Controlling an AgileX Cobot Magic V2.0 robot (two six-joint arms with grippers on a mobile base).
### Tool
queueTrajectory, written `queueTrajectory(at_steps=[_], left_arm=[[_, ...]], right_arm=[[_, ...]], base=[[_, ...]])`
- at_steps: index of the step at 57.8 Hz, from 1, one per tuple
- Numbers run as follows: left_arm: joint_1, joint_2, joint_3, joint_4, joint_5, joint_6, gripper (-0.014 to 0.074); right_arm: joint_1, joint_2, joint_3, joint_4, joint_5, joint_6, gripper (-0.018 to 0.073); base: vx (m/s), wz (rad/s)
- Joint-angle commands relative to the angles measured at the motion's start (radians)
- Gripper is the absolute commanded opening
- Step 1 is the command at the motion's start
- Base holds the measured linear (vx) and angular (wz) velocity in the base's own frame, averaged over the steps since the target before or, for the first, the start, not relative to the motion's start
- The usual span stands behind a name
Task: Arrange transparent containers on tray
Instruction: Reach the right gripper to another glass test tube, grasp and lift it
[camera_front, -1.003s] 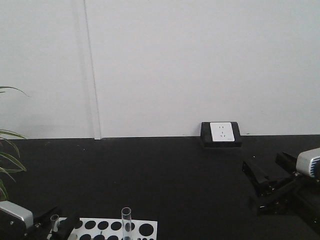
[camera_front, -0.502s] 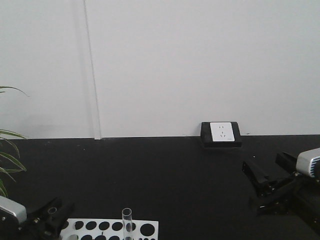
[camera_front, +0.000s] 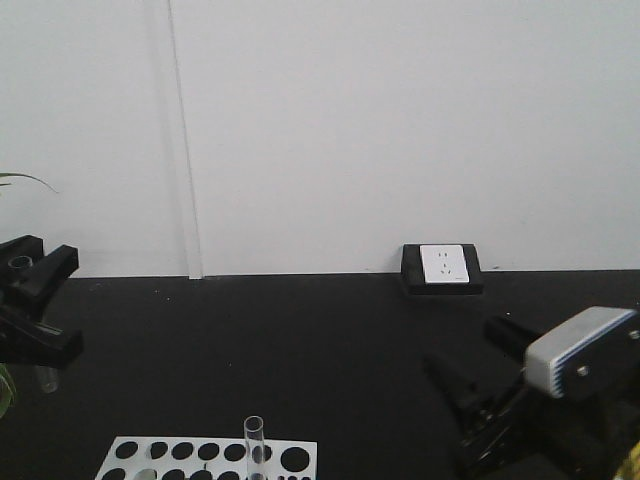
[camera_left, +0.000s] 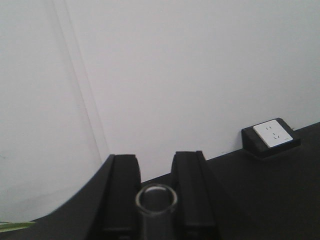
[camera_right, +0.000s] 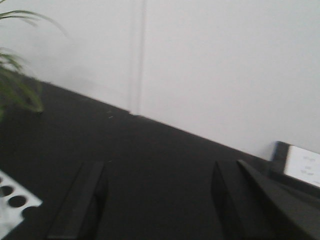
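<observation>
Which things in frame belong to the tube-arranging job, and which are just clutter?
Job:
- held test tube, clamped in the left gripper jaws
- racked test tube, upright in the white rack
- right gripper, open

Clutter:
- socket box
- plant leaves

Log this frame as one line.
left gripper: shut on test tube, above table | right gripper: open, empty | rack: one tube standing

Lighting: bright, even and diffuse across the white wall (camera_front: 400, 120), no glare. The matte black tabletop (camera_front: 300, 340) renders near-featureless, with shadows lost in it. Quality: the left wrist view is soft, with the test tube (camera_left: 156, 201) rim close to the lens and slightly unsharp; the right wrist view is blurred throughout, with plant leaves (camera_right: 17, 80) and white perforated rack (camera_right: 12, 206) smeared.
</observation>
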Motion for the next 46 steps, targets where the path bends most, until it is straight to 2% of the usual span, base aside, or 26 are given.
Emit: queueTrajectory(at_steps=[1,8,16,17,28,46], left_arm=[[-0.006,-0.061,-0.029,-0.016,0.013,-0.030,-0.0007],[-0.006,-0.106,-0.006,-0.016,0.046,-0.030,-0.0007],[-0.006,-0.124,-0.003,-0.018,0.094,-0.030,-0.0007],[-0.006,-0.124,-0.003,-0.018,0.098,-0.037,-0.0007],[-0.006,-0.124,-0.003,-0.019,0.098,-0.094,-0.0007],[-0.006,-0.124,-0.003,-0.019,0.097,-0.096,-0.0007]], right_arm=[[0.077,0.053,-0.051,-0.089,-0.117,0.046,0.0487],[0.185,0.169,-0.096,-0.084,-0.213,0.046,0.0487],[0.234,0.262,-0.152,-0.081,-0.264,0.046,0.0487],[0.238,0.311,-0.177,-0.082,-0.314,0.070,0.0487],[0.238,0.374,-0.200,-0.110,-0.389,0.113,0.0487],[0.238,0.479,-0.201,-0.111,-0.481,0.113,0.0487]], base=[[0.00,0.00],[0.00,0.00],[0.00,0.00],[0.00,0.00],[0.00,0.00],[0.00,0.00]])
